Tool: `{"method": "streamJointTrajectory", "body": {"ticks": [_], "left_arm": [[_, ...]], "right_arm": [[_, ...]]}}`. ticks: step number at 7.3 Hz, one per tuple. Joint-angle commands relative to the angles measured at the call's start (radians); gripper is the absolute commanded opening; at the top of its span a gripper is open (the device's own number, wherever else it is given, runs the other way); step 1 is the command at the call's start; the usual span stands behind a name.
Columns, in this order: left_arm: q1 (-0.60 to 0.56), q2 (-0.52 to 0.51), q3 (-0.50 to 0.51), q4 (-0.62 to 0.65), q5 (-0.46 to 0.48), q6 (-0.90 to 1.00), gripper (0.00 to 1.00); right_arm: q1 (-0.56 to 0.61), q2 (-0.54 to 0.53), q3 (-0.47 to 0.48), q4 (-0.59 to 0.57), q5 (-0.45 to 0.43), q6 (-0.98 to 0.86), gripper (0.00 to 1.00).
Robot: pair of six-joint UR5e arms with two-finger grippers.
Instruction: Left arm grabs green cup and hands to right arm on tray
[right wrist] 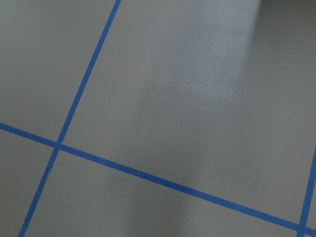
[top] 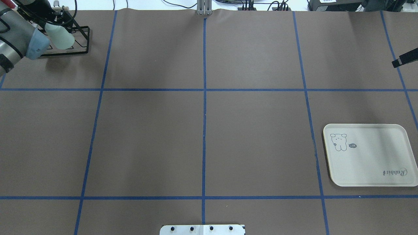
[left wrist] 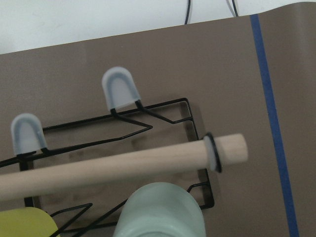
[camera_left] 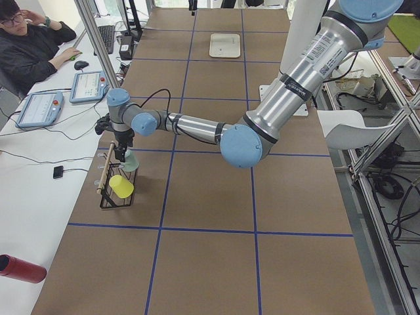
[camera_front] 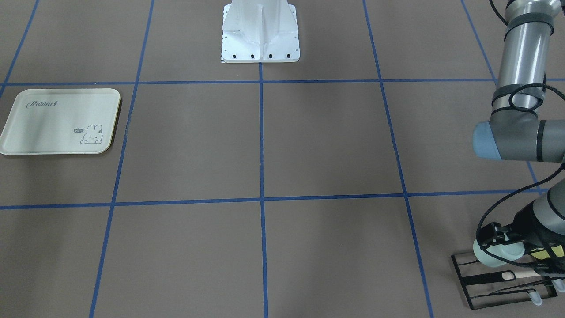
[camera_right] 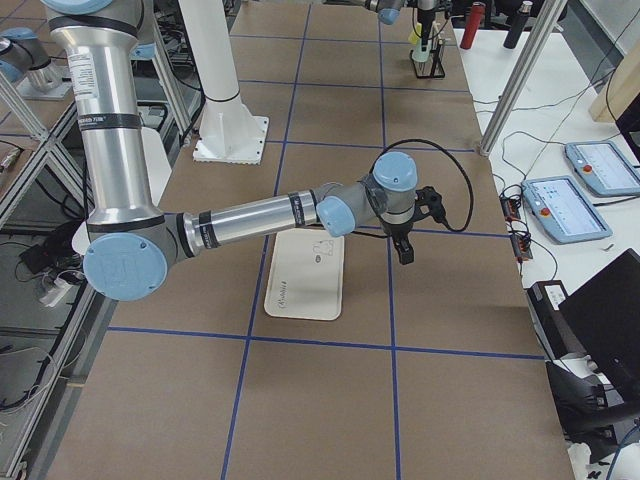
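Observation:
The pale green cup (camera_front: 501, 255) lies on its side over the black wire rack (camera_front: 467, 282) at the table's far left corner. My left gripper (camera_front: 491, 236) is open above it; the cup also shows in the overhead view (top: 61, 36) and low in the left wrist view (left wrist: 160, 212), in front of a wooden dowel (left wrist: 123, 165). The cream tray (top: 375, 160) lies bare on the robot's right side. My right gripper (top: 397, 62) hangs over the table beyond the tray, empty, its fingers spread wide apart.
A yellow cup (camera_left: 121, 186) hangs on the rack beside the green one and shows in the left wrist view (left wrist: 22, 224). The robot's white base (camera_front: 260, 35) stands at the table's near middle edge. Blue tape lines grid the brown table.

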Motion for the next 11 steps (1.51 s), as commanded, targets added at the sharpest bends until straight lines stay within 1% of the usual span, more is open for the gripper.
{"method": "streamJointTrajectory", "body": {"ticks": [1, 7, 9, 11], "left_arm": [[0.001, 0.005, -0.003, 0.000, 0.000, 0.001, 0.99], [-0.003, 0.008, -0.002, 0.000, 0.002, 0.002, 0.97], [-0.006, 0.006, -0.002, 0.003, 0.002, 0.002, 0.87], [-0.010, 0.006, -0.003, 0.006, 0.003, 0.001, 0.59]], "right_arm": [[-0.002, 0.000, 0.000, 0.000, -0.001, 0.000, 0.99], [-0.002, 0.000, 0.000, 0.000, 0.000, 0.000, 0.99], [-0.002, 0.000, 0.000, 0.000, 0.000, 0.000, 0.99], [-0.002, 0.000, 0.000, 0.000, 0.000, 0.000, 0.99]]}}
